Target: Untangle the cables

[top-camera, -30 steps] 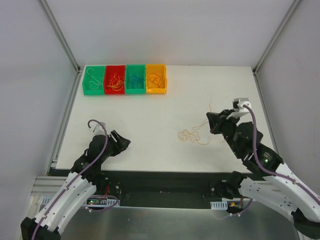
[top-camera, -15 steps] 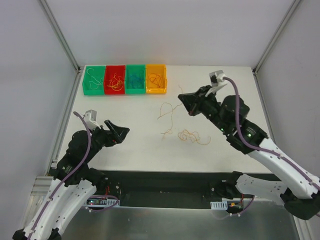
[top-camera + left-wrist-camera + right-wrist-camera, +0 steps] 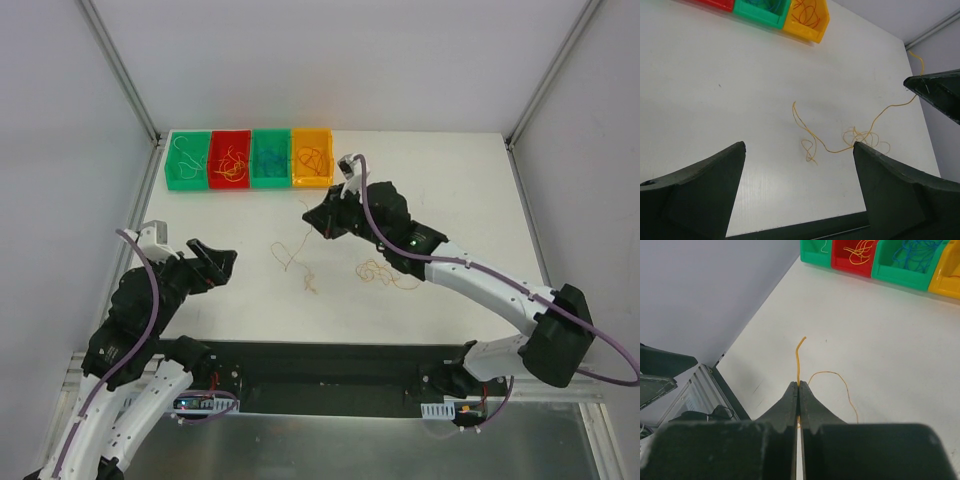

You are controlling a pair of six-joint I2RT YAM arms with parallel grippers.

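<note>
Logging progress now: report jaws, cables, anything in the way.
Left jaws open, empty. Right jaws shut on one orange cable, trailing onto the table. Small tangle nearby. Nothing in the way.

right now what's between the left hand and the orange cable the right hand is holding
Only bare white table lies between the open left hand and the orange cable. The top view shows this, and the left wrist view agrees.

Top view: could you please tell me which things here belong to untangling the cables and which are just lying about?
Part of the job:
orange cable pinched in the shut right gripper; tangle of cables on the table; open left gripper; four coloured bins holding cables.

Just there:
purple arm cable; metal frame post.
</note>
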